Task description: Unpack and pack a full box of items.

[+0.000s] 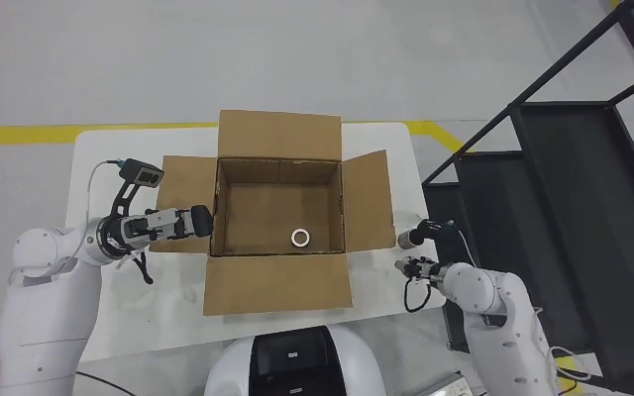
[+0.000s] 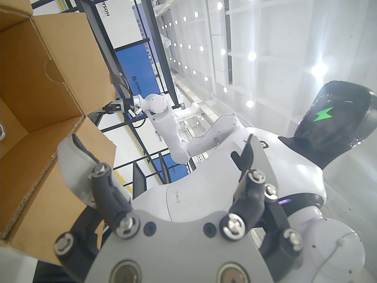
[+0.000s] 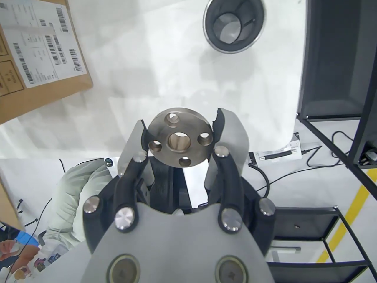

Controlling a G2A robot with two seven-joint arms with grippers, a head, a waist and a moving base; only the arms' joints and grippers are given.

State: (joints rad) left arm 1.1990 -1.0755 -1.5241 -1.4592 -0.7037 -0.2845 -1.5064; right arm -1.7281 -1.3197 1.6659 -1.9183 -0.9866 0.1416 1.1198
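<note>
Top view has the left gripper [image 1: 203,220] at the left side of the open cardboard box [image 1: 280,148], level with its left wall and over the spread left flap. In the left wrist view that gripper [image 2: 159,154] stands released, its fingers [image 2: 79,160] spread wide with nothing between them. One fingertip is just beside the box's [image 2: 44,75] cardboard edge, and whether it touches cannot be told. The box sits in the middle of the white table [image 1: 109,158] with all four flaps folded outward. A small pale ring [image 1: 300,237] lies on its floor near the front wall, well apart from both grippers. Past the right flap a black open-ended cylinder [image 1: 409,238] lies on the table, just beside the right gripper [image 1: 401,265], which hangs at the table's right edge. In the right wrist view the right gripper [image 3: 180,119] is clenched on a round metal flange [image 3: 179,142], a disc with a central bore and four smaller holes, held by its rim between the two fingers. Beyond the flange the black cylinder [image 3: 234,21], metal-rimmed, rests on the white table [image 3: 147,45], apart from the labelled box flap [image 3: 38,45].
</note>
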